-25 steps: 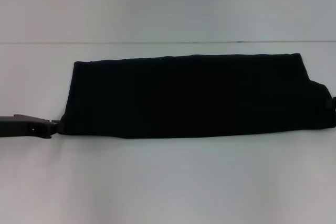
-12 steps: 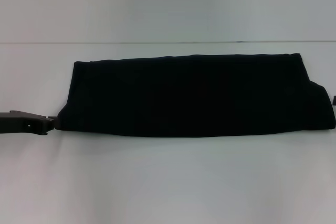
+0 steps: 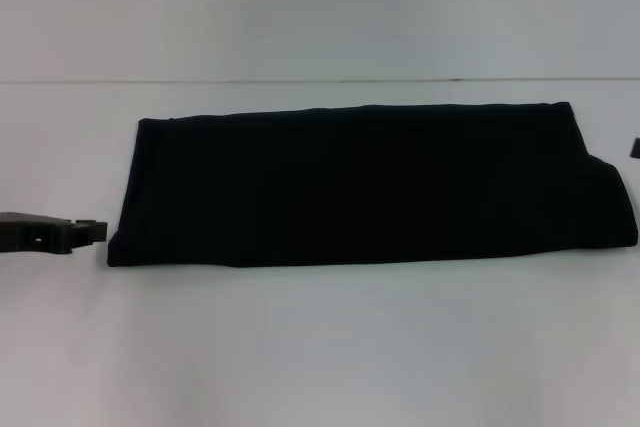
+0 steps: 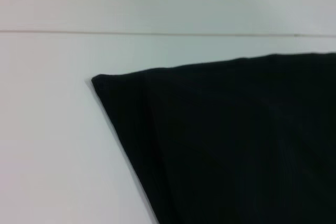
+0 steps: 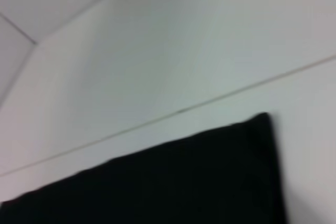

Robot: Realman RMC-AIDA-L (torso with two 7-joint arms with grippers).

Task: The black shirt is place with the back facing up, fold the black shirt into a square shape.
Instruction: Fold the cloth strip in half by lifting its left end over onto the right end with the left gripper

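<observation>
White worktop (image 3: 320,347), bearing the black shirt (image 3: 370,187) folded into a long band, long axis side to side. Left gripper (image 3: 98,231) just beside its left end, apart; jaws' state untellable. Right gripper barely visible.

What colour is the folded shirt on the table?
Plain black; the shirt shows best in the head view.

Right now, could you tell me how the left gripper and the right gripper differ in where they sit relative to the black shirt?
The left gripper shows plainly by the black shirt's near left corner, just apart from it; the right gripper is only a sliver at the picture's edge, farther back by the shirt's right end. Neither holds cloth.
</observation>
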